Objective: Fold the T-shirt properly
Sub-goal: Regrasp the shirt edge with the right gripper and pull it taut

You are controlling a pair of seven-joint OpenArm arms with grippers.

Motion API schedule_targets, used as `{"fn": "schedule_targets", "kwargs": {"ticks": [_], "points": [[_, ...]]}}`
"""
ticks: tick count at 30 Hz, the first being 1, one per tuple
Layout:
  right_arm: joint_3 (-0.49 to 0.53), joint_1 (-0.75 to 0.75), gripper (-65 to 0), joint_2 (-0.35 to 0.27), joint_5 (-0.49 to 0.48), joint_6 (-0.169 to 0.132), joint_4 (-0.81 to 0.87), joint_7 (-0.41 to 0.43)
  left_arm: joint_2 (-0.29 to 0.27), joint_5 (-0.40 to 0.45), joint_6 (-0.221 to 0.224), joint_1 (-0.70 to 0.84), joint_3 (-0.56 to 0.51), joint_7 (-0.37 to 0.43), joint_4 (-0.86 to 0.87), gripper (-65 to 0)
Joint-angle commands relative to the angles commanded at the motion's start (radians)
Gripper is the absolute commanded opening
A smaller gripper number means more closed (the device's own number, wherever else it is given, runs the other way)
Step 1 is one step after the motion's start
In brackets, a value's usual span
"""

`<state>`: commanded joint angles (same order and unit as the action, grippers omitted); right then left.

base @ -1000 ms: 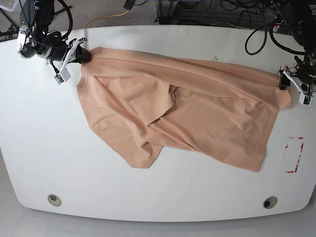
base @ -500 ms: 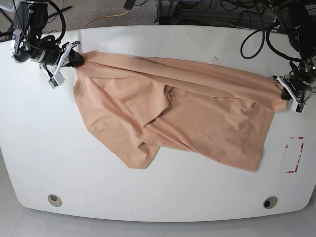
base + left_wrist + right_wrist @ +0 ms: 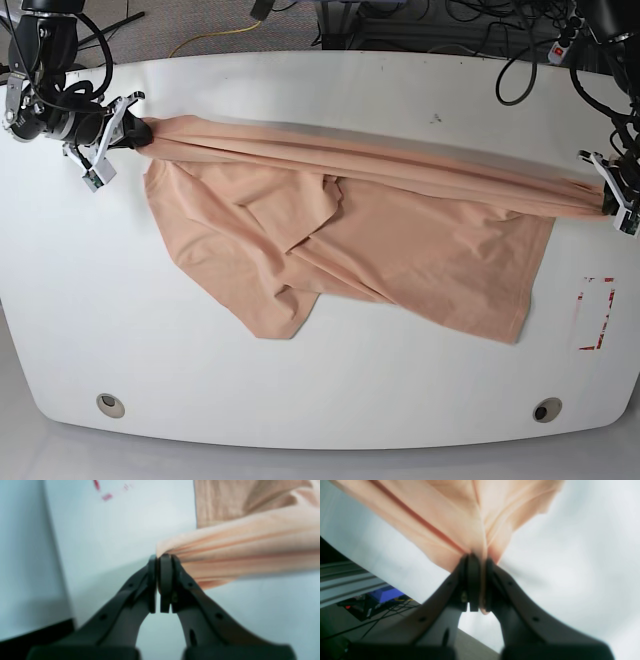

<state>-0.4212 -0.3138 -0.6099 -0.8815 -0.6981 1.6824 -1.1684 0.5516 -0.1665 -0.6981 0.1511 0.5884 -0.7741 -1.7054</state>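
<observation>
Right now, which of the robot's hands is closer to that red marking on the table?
The left hand. It grips the T-shirt just above the red marking; the right hand holds the shirt's other end, across the table.

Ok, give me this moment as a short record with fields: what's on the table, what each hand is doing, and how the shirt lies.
surface: white table
garment: peach-pink T-shirt, crumpled, not yet folded
left hand: shut on the T-shirt's edge, at the table's edge on the base view's right
right hand: shut on the T-shirt's bunched fabric, on the base view's left
shirt state: upper edge pulled taut between both hands, the rest lying wrinkled on the table
other: red marking on the table near the left hand
</observation>
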Motion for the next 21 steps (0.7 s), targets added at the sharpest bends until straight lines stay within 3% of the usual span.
{"fn": "schedule_targets", "kwargs": {"ticks": [4, 17, 19, 21], "points": [[0.003, 0.0, -65.0, -0.005, 0.0, 0.0, 0.0, 0.002, 0.055, 0.0, 0.0, -0.063, -0.003, -0.054, 0.014, -64.7], [0.0, -0.006, -65.0, -0.005, 0.0, 0.0, 0.0, 0.005, 0.08, -0.029, 0.0, -0.341, -0.222, -0.064, 0.279, -64.4], [0.0, -0.006, -65.0, -0.005, 0.0, 0.0, 0.0, 0.005, 0.081, -0.029, 0.0, -0.361, -0.267, -0.064, 0.321, -61.0], [0.0, -0.006, -65.0, -0.005, 0.0, 0.0, 0.0, 0.005, 0.081, -0.034, 0.0, -0.373, -0.281, -0.064, 0.334, -52.6]]}}
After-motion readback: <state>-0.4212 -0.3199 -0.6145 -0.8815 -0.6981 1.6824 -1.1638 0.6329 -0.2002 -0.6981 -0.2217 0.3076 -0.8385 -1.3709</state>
